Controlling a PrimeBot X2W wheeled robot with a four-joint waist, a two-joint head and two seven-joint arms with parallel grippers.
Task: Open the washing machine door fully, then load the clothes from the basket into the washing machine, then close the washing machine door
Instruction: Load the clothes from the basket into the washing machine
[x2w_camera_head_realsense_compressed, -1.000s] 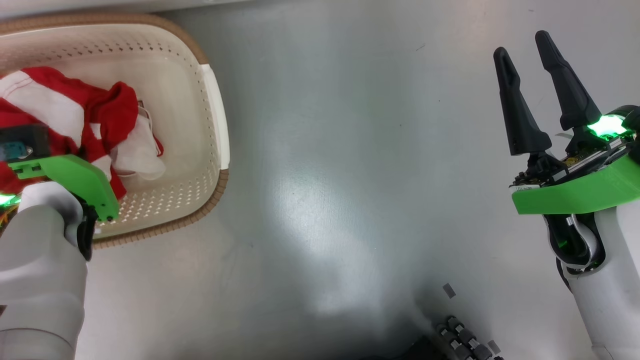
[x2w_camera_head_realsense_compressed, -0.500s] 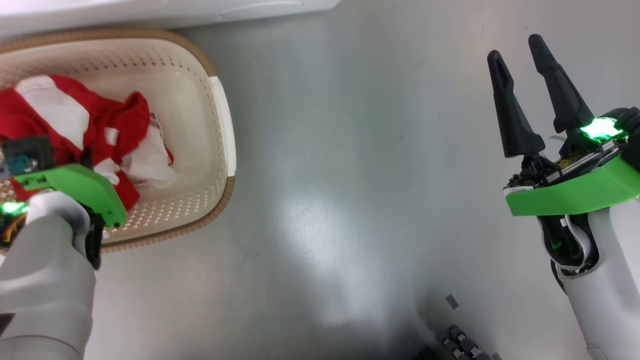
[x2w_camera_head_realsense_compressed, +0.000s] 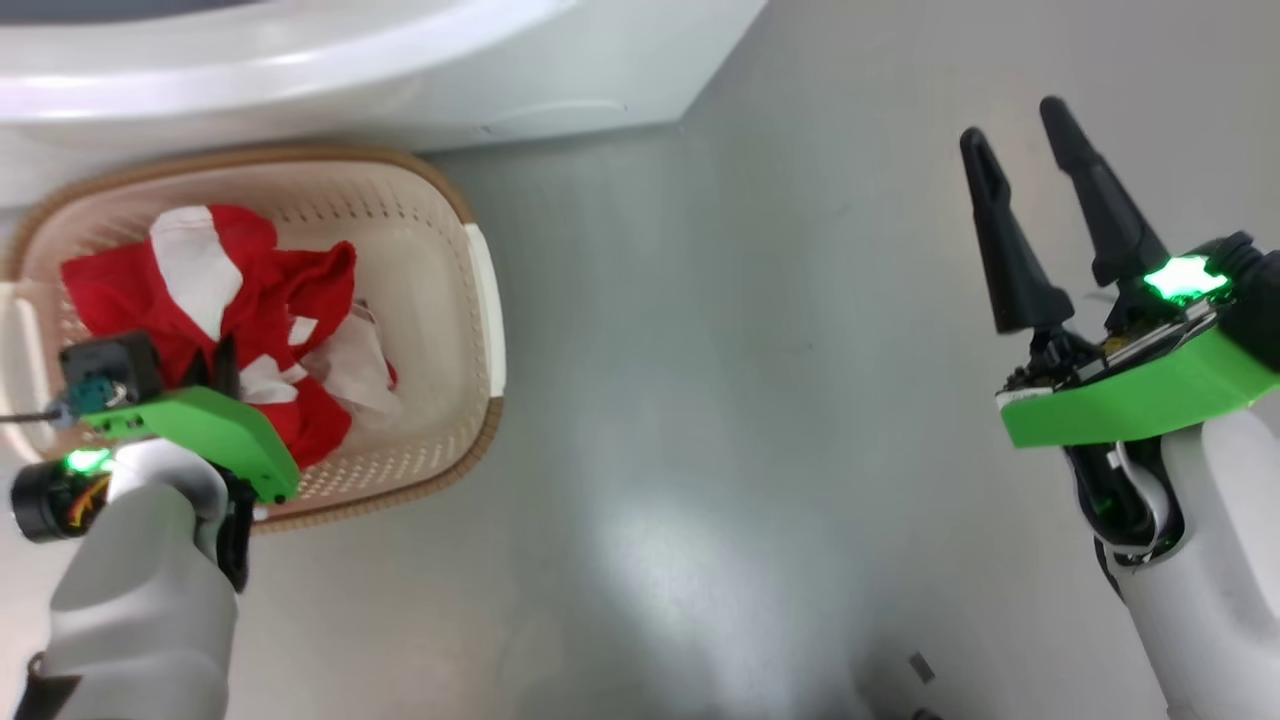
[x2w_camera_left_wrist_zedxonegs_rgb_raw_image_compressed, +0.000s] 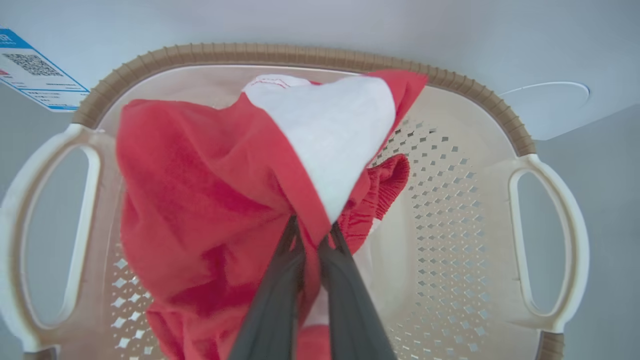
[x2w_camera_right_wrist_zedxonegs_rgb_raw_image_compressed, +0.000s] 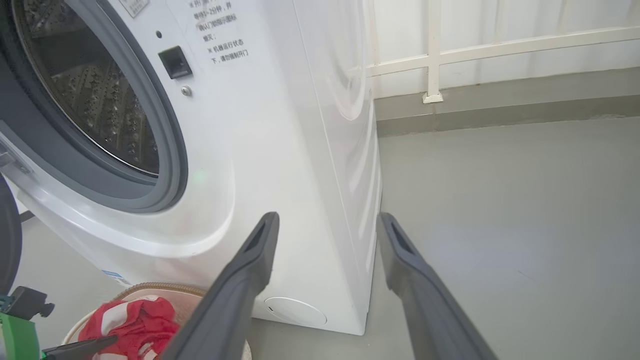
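While the right pincer gapes wide, the left pincer pinches the clothes in the basket.

Bright, even daylight; the grey floor carries a broad soft glare near the robot, and the side of the washer shines palely. Wrist views bow at their edges, and the left fingers blur against the clothes.

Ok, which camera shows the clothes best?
The left wrist view: the clothes loom large, pinched by the left end effector. The head view shows them from above in the basket, partly hidden; the right wrist view, small at the bottom edge.
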